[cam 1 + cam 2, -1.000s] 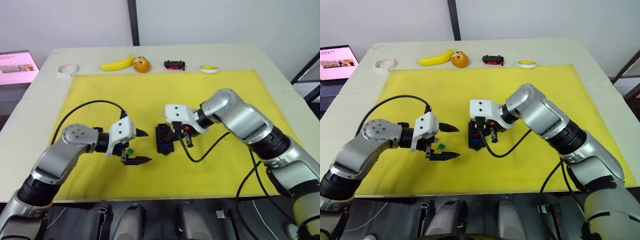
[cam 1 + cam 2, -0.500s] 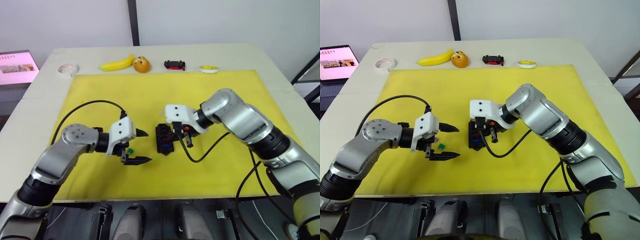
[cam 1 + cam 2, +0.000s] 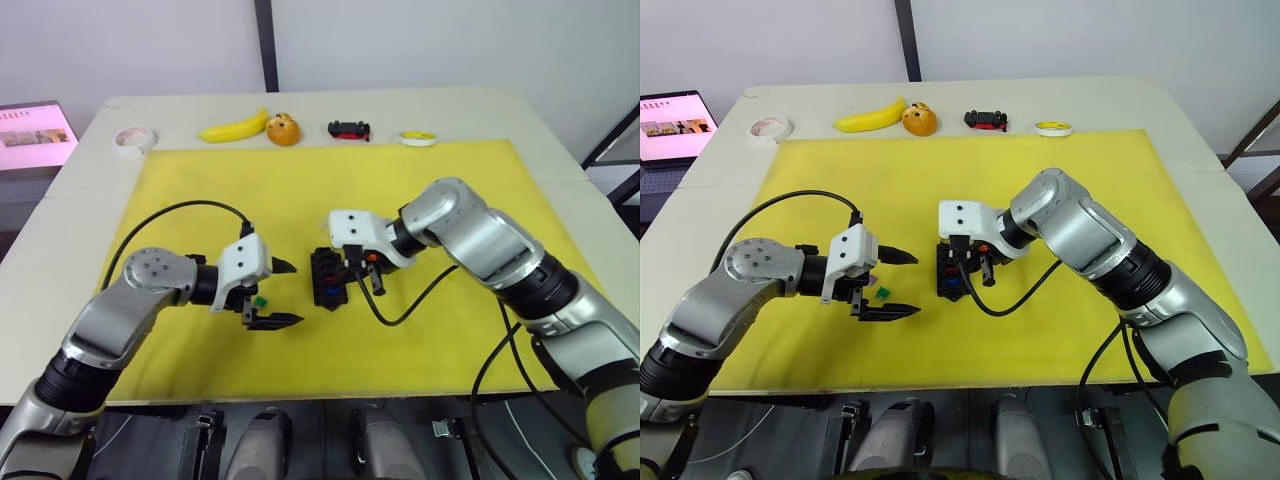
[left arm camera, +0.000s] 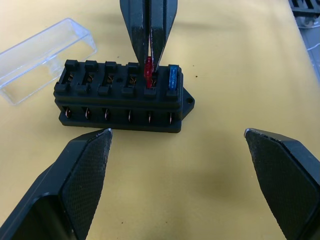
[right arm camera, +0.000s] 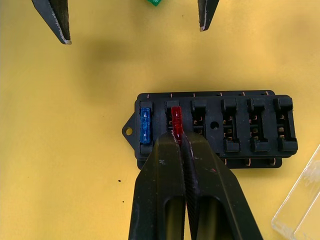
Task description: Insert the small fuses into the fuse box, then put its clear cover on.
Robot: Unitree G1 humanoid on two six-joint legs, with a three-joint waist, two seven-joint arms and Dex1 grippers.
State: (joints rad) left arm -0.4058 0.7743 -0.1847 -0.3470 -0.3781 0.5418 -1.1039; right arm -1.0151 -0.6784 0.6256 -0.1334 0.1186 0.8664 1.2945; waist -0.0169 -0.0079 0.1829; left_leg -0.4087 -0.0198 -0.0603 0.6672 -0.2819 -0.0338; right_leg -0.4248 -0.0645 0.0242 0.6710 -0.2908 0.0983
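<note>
Yellow mat holds the fuse box; right gripper pinches a red fuse beside a blue one; wrist views reveal the cover; left gripper hovers agape.

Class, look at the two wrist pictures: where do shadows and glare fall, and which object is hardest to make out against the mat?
Right wrist view: a soft shadow darkens the yellow mat above the fuse box. Left wrist view: the clear cover shows mainly by bright glints along its edges, otherwise blending into the mat.

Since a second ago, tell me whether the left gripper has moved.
No. The left gripper hangs open at the same spot beside the fuse box, with nothing between its fingers.
</note>
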